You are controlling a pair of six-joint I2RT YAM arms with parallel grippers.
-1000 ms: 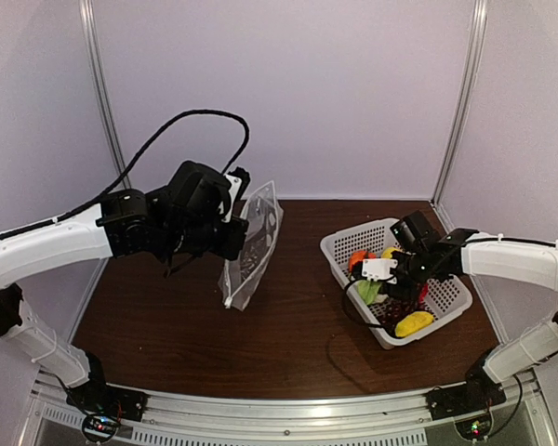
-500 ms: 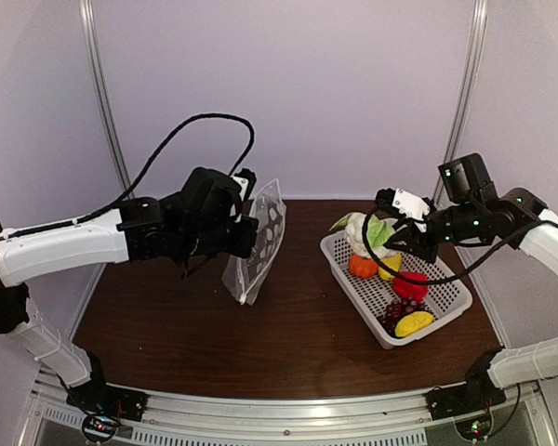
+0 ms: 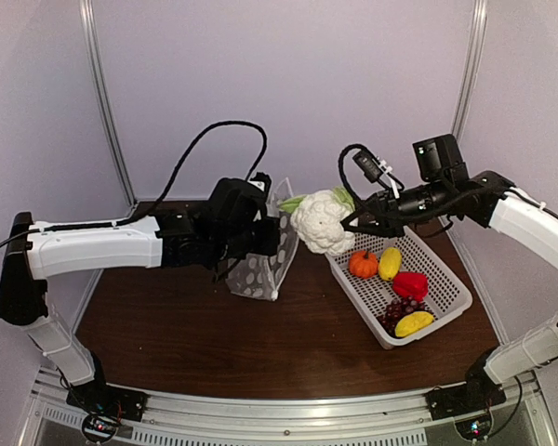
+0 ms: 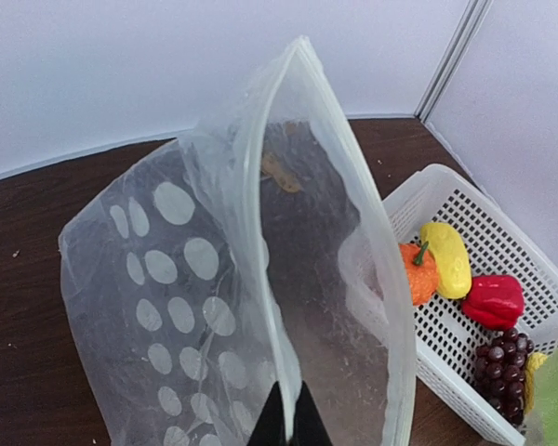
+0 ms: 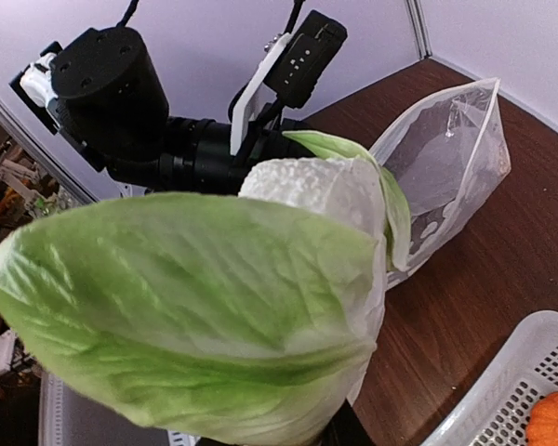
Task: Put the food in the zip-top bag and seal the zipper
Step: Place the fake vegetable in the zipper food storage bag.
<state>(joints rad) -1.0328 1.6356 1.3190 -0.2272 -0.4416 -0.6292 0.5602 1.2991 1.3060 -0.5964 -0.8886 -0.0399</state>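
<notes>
we count 0 of 6 bagged | left gripper [image 4: 285,423] pinches bag [image 4: 167,279] (mouth open) | right gripper [image 3: 353,226] clamps cauliflower [image 3: 321,221] by mouth | 5 in basket [image 3: 446,279], zipper [image 4: 265,232] unsealed

We log the left arm [image 3: 102,246] stretched level, left of the basket [image 3: 358,299], left gripper [image 3: 272,237] pinching the bag [image 3: 260,269]. Right arm [image 3: 530,218] arches above the basket, right gripper [image 3: 346,226] clamping the cauliflower [image 3: 321,221].

The cauliflower [image 5: 214,307] fills the near view, green leaf in front, white head behind. Beyond it is the left arm [image 5: 158,130], black. To the right the clear bag [image 5: 446,167] is over the table [image 5: 511,269]. The basket [image 5: 502,400] corner, lower right, holds a pumpkin [image 5: 553,420].
</notes>
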